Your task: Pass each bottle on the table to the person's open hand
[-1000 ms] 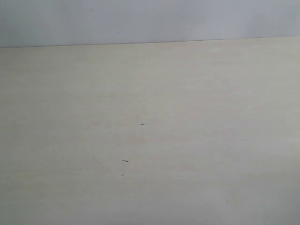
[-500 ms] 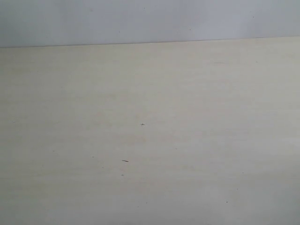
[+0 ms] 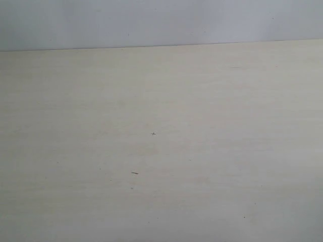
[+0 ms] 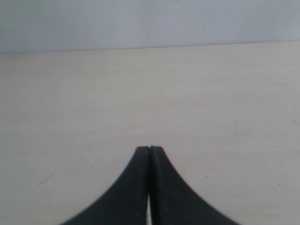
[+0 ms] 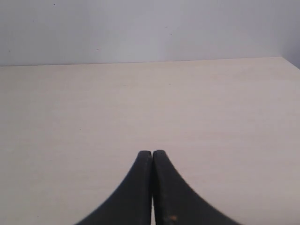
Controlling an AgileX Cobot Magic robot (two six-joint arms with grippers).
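beige surface (image 3: pixel 161 151) alone shows ahead of left pincer (image 4: pixel 149 148) and right pincer (image 5: pixel 152 153), both closed tight and empty, so a blind reach could scrape it.

Table (image 3: pixel 212 101): pale beige, close to cream; faint wood grain in long, soft streaks running along the far edge; tone even from edge to edge.
Cross-shaped speck (image 3: pixel 153 133): dark grey, near the middle of the table.
Short dash mark (image 3: pixel 135 173): dark brownish grey, closer to the near edge than the cross-shaped speck.
Dark dot (image 3: pixel 245 217): near-black, tiny, by the near edge toward the right side.
Wall (image 3: pixel 151 22): flat pale grey with a bluish cast, plain, beyond the far edge.
Left gripper (image 4: pixel 149 149): matte black, plain.
Right gripper (image 5: pixel 152 153): matte black, with one small orange fleck (image 5: pixel 173 218) on one finger.
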